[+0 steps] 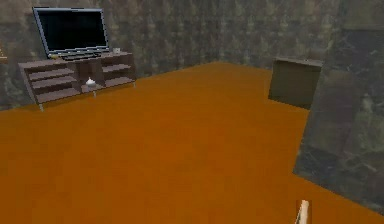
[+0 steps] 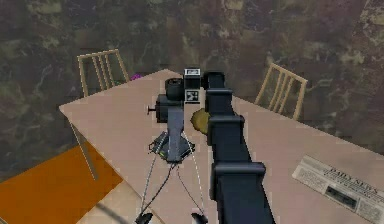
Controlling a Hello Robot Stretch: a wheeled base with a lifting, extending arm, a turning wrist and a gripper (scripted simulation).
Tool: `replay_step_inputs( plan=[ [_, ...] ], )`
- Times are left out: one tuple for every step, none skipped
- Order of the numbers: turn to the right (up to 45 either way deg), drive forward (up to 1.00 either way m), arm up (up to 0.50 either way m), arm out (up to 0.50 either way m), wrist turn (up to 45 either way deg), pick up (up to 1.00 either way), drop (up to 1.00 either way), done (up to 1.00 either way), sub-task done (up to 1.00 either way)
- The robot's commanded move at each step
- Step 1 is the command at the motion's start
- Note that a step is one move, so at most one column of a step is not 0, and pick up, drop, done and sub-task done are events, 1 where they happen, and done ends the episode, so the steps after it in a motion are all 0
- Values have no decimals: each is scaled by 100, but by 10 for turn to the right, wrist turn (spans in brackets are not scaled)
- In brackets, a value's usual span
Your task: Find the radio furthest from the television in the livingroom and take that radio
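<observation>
A black television (image 1: 70, 30) stands on a brown stand with open shelves (image 1: 75, 76) at the forward view's upper left. A small white thing (image 1: 90, 83) sits on one of its shelves. In the arm side view the dark arm (image 2: 228, 150) rises over a pale wooden table (image 2: 110, 115). The gripper (image 2: 171, 213) hangs from its dark body (image 2: 170, 120), thin fingers (image 2: 150, 195) running down toward the bottom edge. Only bare table and floor lie behind the tips, so it holds nothing. A rounded yellow-brown thing (image 2: 200, 121) sits against the arm's left side.
Two wooden chairs (image 2: 100, 70) (image 2: 282, 88) stand at the table's far side, and a newspaper (image 2: 340, 180) lies on its right part. A dark cabinet (image 1: 294, 82) and a grey wall (image 1: 350, 110) close the forward view's right. Open orange floor (image 1: 170, 140) stretches toward the television.
</observation>
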Motion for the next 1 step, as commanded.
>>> replay_step_inputs(
  plan=[
    [0, 0, 0, 0, 450, 0, 0, 0, 0]
  ],
)
